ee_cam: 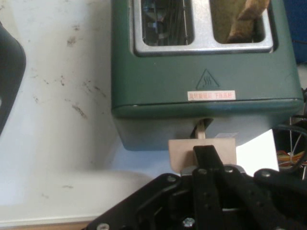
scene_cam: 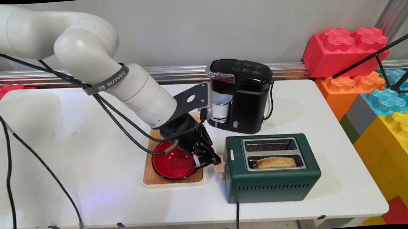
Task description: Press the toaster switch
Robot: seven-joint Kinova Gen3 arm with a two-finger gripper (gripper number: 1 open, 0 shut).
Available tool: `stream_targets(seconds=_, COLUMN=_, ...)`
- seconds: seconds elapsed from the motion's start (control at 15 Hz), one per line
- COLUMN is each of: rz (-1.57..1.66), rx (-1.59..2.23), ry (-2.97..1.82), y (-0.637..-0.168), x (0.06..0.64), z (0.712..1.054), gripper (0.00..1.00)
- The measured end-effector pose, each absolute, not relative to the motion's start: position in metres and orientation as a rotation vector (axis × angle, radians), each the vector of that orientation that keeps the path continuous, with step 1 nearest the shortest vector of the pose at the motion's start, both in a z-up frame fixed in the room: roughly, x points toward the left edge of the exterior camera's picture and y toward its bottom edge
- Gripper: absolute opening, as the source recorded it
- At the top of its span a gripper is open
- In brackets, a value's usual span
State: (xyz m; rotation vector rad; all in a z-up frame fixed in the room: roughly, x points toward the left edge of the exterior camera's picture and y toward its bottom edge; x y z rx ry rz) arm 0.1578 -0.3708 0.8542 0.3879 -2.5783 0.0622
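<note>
Hand view shows the black two-finger gripper [ee_cam: 205, 155] with its fingers drawn together, one fingertip pressed onto the top of the pale wooden lever tab [ee_cam: 201, 152] that sticks out of the slot in the end face of the dark green two-slot metal toaster [ee_cam: 206, 86]. In the main view, the same gripper [scene_cam: 216, 161] sits at the toaster's left end, touching that tab [scene_cam: 220, 167], with a browned slice of toast [scene_cam: 275, 162] standing in the nearer slot and the farther slot empty. A likely failure, to my eye, is the narrow fingertip sliding off the tab's edge, since contact covers only a small part of it. A sideways push could also shove the toaster along the white table [scene_cam: 70, 153]. Just behind the wrist, a red bowl with a black rim [scene_cam: 174, 164] rests on a light wooden tray [scene_cam: 151, 178]; the arm's linkage overhangs it and might knock it. Beyond stands a black pod coffee machine [scene_cam: 239, 95], close to the wrist bracket.
</note>
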Motion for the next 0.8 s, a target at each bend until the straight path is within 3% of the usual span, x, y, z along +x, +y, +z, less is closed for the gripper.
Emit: stream_targets(seconds=0.8, rz=0.077, rx=0.372, ry=-2.591, y=-0.371, x=0.16, z=0.838, gripper=0.0)
